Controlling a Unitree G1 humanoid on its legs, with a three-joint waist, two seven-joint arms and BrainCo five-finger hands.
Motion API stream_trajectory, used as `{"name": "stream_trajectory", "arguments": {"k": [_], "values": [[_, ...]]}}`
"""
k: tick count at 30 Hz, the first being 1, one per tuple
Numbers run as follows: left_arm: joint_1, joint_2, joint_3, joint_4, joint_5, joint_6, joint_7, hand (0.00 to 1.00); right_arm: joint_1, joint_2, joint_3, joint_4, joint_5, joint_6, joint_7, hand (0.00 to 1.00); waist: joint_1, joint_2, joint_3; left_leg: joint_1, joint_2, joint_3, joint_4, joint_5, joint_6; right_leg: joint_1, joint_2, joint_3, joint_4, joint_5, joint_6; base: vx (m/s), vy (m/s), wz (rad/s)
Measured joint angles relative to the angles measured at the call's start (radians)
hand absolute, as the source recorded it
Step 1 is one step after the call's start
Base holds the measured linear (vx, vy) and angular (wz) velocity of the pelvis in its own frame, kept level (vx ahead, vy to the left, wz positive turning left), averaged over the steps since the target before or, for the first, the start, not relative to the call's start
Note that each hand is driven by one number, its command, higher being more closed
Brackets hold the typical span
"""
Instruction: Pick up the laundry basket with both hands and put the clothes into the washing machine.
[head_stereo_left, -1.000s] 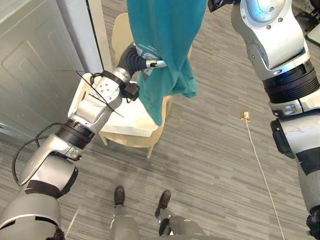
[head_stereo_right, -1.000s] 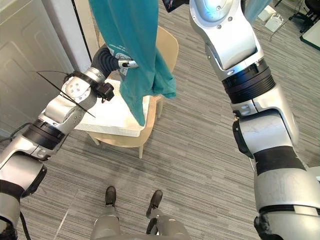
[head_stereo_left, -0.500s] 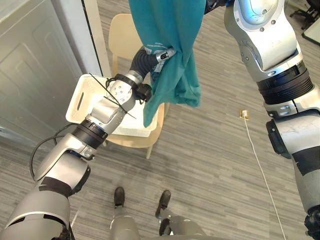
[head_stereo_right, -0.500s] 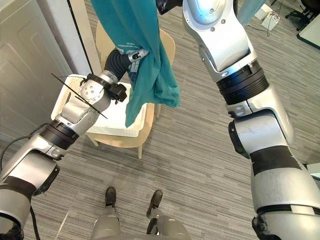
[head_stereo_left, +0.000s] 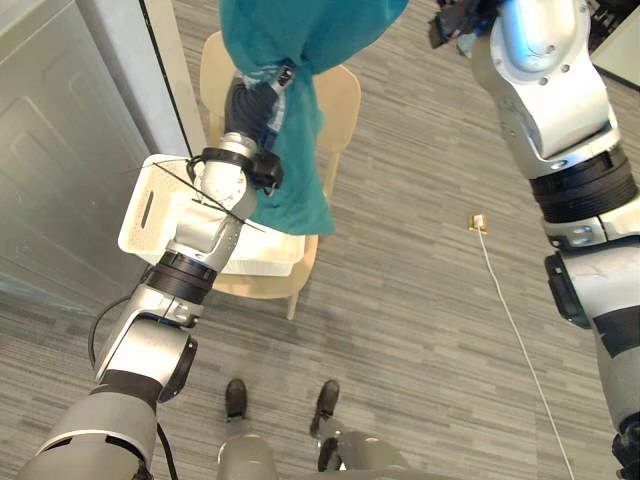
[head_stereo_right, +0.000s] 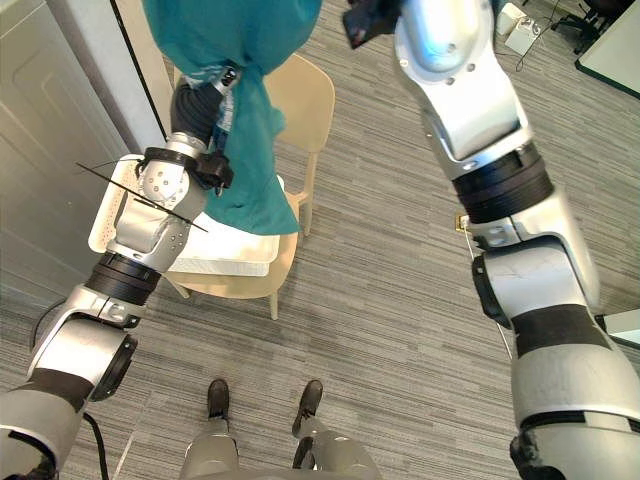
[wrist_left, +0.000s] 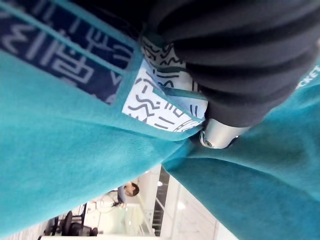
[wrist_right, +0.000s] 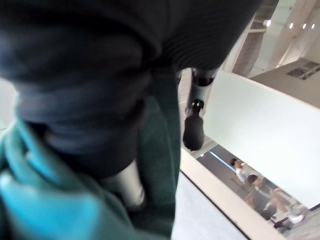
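Grey floor (head_stereo_left: 420, 300); teal garment (head_stereo_left: 295, 170) draped over left robot hand (head_stereo_left: 248, 100), grip unclear; basket (head_stereo_left: 150, 210) on chair (head_stereo_left: 340, 100).

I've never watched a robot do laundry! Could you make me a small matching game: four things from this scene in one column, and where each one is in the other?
1. teal garment
2. white laundry basket
3. pale wooden chair
4. white cable

A. lying on the floor
B. resting on the chair's seat
C. hanging in the air above the chair
D. standing under the basket

Pairs: 1-C, 2-B, 3-D, 4-A.
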Motion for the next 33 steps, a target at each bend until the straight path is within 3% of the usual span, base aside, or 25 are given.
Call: {"name": "stream_trajectory", "arguments": {"k": [7,10,12,14,16,17,22,24,25,26,27,28,29,30,31,32,33], "values": [[0.154,0.054,0.241,-0.156,0.013,-0.003,0.037,1.00,0.325,-0.120,-0.279,-0.026,-0.002,0.026,0.018,0.00,0.000,0.008,-0.017,0.025,-0.006,0.010,-0.002,-0.008,0.008,0.019,-0.006,0.012,-0.003,-0.008,0.007,-0.01,0.076,-0.03],[0.222,0.121,0.309,-0.180,0.027,-0.003,0.038,1.00,0.480,-0.136,-0.334,-0.056,-0.042,0.045,0.026,0.00,-0.006,0.027,-0.062,0.032,-0.010,0.019,-0.007,-0.015,0.008,0.021,-0.009,0.022,-0.006,-0.022,0.014,0.01,0.061,-0.07],[0.267,0.168,0.364,-0.193,0.036,-0.006,0.037,1.00,0.591,-0.152,-0.357,-0.075,-0.078,0.047,0.048,0.00,-0.011,0.056,-0.087,0.048,-0.013,0.022,-0.007,-0.021,0.006,0.036,-0.013,0.024,-0.006,-0.025,0.015,0.04,0.076,-0.02],[0.291,0.179,0.406,-0.199,0.036,-0.012,0.037,1.00,0.662,-0.152,-0.384,-0.085,-0.084,0.054,0.065,0.00,-0.014,0.071,-0.112,0.048,-0.015,0.022,-0.007,-0.023,0.006,0.037,-0.015,0.022,-0.003,-0.026,0.016,0.03,0.054,0.02],[0.338,0.179,0.480,-0.255,0.036,-0.023,0.039,1.00,0.757,-0.152,-0.452,-0.093,-0.120,0.062,0.080,0.00,-0.017,0.086,-0.127,0.051,-0.017,0.020,-0.007,-0.023,0.006,0.041,-0.017,0.021,-0.002,-0.021,0.009,0.05,0.095,0.06],[0.587,0.146,0.637,-0.419,0.036,-0.044,0.038,1.00,0.964,-0.143,-0.608,-0.093,-0.197,0.084,0.083,0.00,-0.024,0.118,-0.153,0.071,-0.019,0.010,-0.008,-0.028,0.004,0.065,-0.019,0.011,-0.003,-0.038,0.005,0.02,0.110,0.10],[0.728,0.089,0.670,-0.474,0.032,-0.055,0.032,1.00,1.034,-0.099,-0.648,-0.102,-0.241,0.092,0.083,0.00,-0.019,0.141,-0.177,0.066,-0.013,0.000,-0.008,-0.034,0.001,0.070,-0.013,0.000,-0.006,-0.046,0.000,-0.04,0.054,0.10],[0.846,-0.056,0.736,-0.583,0.005,-0.074,0.009,1.00,1.171,0.010,-0.809,-0.087,-0.320,0.077,0.063,0.00,-0.022,0.145,-0.177,0.022,-0.005,-0.044,0.005,-0.039,0.010,0.069,-0.008,-0.045,-0.002,-0.052,0.003,-0.04,0.023,0.73],[0.901,-0.163,0.774,-0.604,-0.006,-0.076,0.010,1.00,1.257,0.081,-0.927,-0.009,-0.363,0.093,0.043,0.00,-0.026,0.148,-0.174,-0.038,-0.005,-0.061,0.057,-0.057,0.041,0.069,-0.006,-0.119,-0.001,-0.058,-0.008,-0.02,-0.002,1.20],[0.930,-0.212,0.790,-0.602,-0.016,-0.073,0.014,1.00,1.297,0.115,-0.993,0.042,-0.390,0.122,0.033,0.00,-0.028,0.154,-0.171,-0.067,0.002,-0.056,0.089,-0.068,0.067,0.071,-0.006,-0.161,-0.001,-0.063,-0.016,-0.01,-0.005,1.63],[0.989,-0.297,0.829,-0.595,-0.049,-0.052,0.019,1.00,1.372,0.199,-1.116,0.136,-0.453,0.209,0.009,0.00,-0.027,0.145,-0.165,-0.090,0.037,0.069,0.142,-0.115,0.138,0.076,-0.019,-0.235,-0.002,-0.058,-0.049,0.03,0.027,1.51],[1.021,-0.349,0.852,-0.594,-0.074,-0.041,0.020,1.00,1.407,0.266,-1.178,0.183,-0.485,0.254,-0.009,0.00,-0.028,0.136,-0.148,-0.106,0.080,0.190,0.223,-0.146,0.180,0.094,-0.038,-0.279,0.001,-0.065,-0.058,0.05,0.072,1.63],[1.064,-0.394,0.857,-0.594,-0.093,-0.038,0.026,1.00,1.441,0.334,-1.208,0.244,-0.513,0.287,-0.026,0.00,-0.021,0.155,-0.111,-0.131,0.159,0.312,0.427,-0.189,0.238,0.122,-0.047,-0.329,0.021,-0.082,-0.070,0.06,0.102,1.13],[1.084,-0.412,0.851,-0.594,-0.101,-0.035,0.026,1.00,1.456,0.365,-1.212,0.267,-0.515,0.297,-0.027,0.00,-0.021,0.171,-0.103,-0.127,0.182,0.349,0.504,-0.193,0.246,0.136,-0.049,-0.350,0.034,-0.092,-0.065,0.04,0.109,1.11],[1.102,-0.436,0.836,-0.596,-0.109,-0.031,0.025,1.00,1.478,0.405,-1.207,0.296,-0.520,0.309,-0.025,0.00,-0.021,0.212,-0.094,-0.121,0.196,0.378,0.526,-0.176,0.221,0.149,-0.042,-0.388,0.075,-0.124,-0.049,0.00,0.131,1.45],[1.098,-0.443,0.789,-0.601,-0.118,-0.024,0.011,1.00,1.491,0.469,-1.204,0.391,-0.521,0.310,-0.023,0.00,-0.026,0.233,-0.087,-0.104,0.149,0.354,0.424,-0.139,0.167,0.150,-0.078,-0.446,0.138,-0.180,-0.039,-0.05,0.196,1.69],[1.092,-0.445,0.772,-0.607,-0.119,-0.023,0.010,1.00,1.497,0.505,-1.206,0.460,-0.518,0.306,-0.019,0.00,-0.028,0.220,-0.090,-0.071,0.089,0.324,0.300,-0.109,0.157,0.147,-0.110,-0.503,0.136,-0.190,-0.037,-0.08,0.169,1.64]]}}
